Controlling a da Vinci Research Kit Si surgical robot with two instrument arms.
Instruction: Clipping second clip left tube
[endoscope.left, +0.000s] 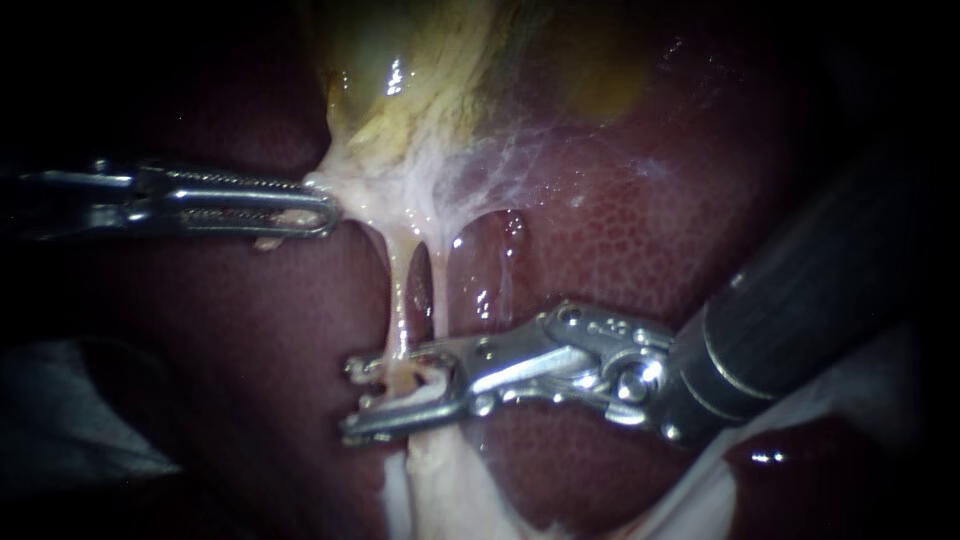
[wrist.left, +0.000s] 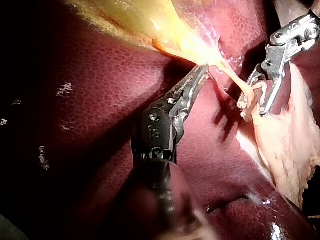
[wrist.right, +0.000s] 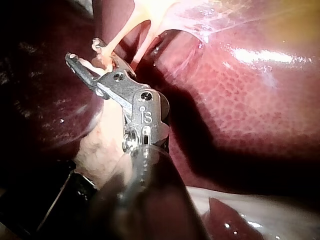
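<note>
The left tube (endoscope.left: 398, 300) runs taut from the gallbladder (endoscope.left: 420, 90) down across the liver (endoscope.left: 640, 240), just beside the right tube (endoscope.left: 440, 285). Our right instrument (endoscope.left: 350, 400) straddles its lower end, jaws apart and not clamped. Our left instrument (endoscope.left: 325, 208) grips the gallbladder's pale lower edge, jaws closed on it.

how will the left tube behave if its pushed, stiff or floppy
Likely floppy: the left tube is a thin strand, taut only where the left instrument pulls the pale tissue above it. Probably slippery, given the wet shine around it. Possibly fragile, being far thinner than the right instrument reaching it.
</note>
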